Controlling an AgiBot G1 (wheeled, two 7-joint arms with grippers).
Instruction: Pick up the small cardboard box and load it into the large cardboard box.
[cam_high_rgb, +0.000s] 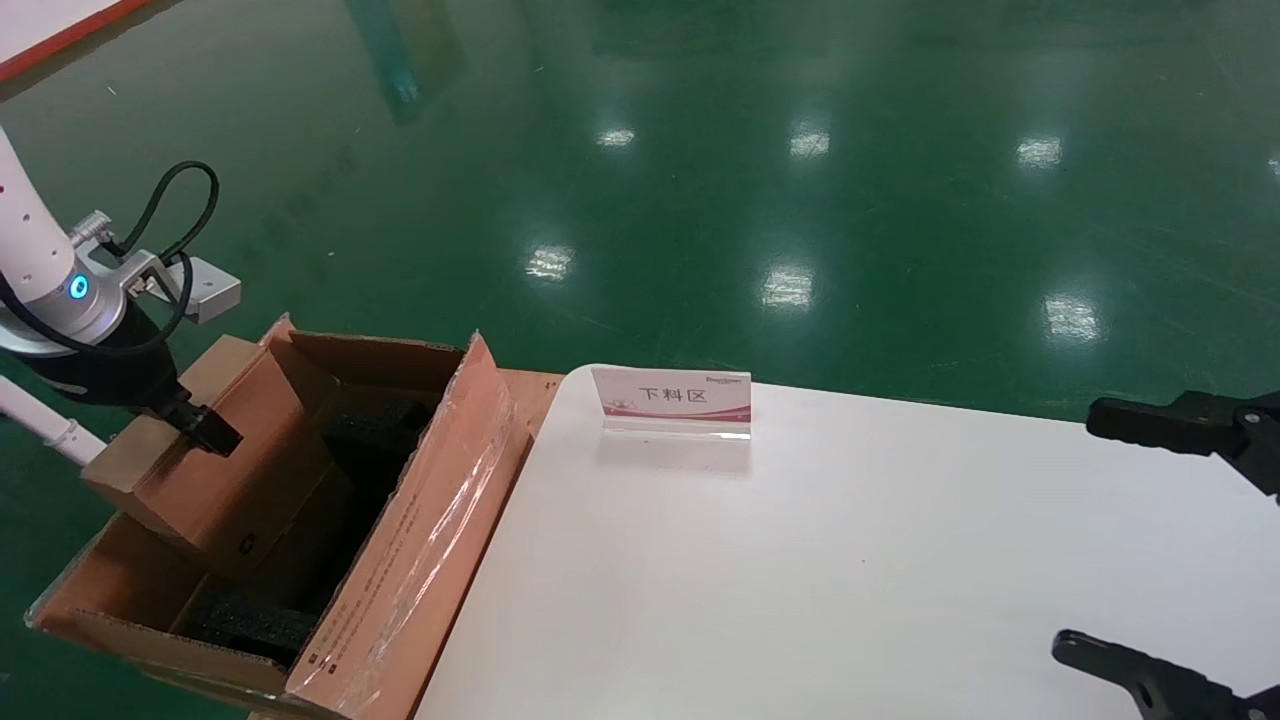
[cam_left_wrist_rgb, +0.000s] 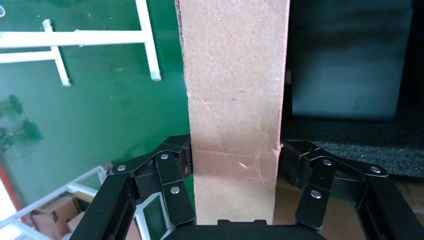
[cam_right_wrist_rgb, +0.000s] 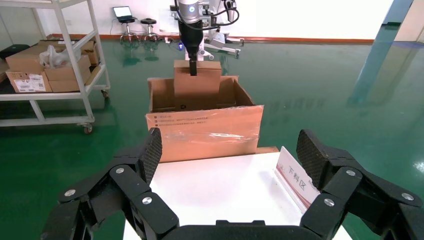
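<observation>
small cardboard box (cam_left_wrist_rgb: 234, 100) pinched between left gripper (cam_left_wrist_rgb: 235, 160) fingers (cam_left_wrist_rgb: 175, 165)

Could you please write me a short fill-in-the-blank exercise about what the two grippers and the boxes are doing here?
1. The small cardboard box is gripped by the ____ gripper.
2. The box hangs over the open large cardboard box, which holds black ____ blocks.
3. The right gripper, over the white table, has its fingers ____.

Missing words: left; foam; open

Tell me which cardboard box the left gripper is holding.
The small box, plain, clamped by the left gripper and tilted over the large box, which has tall flaps and black foam inside.
</observation>
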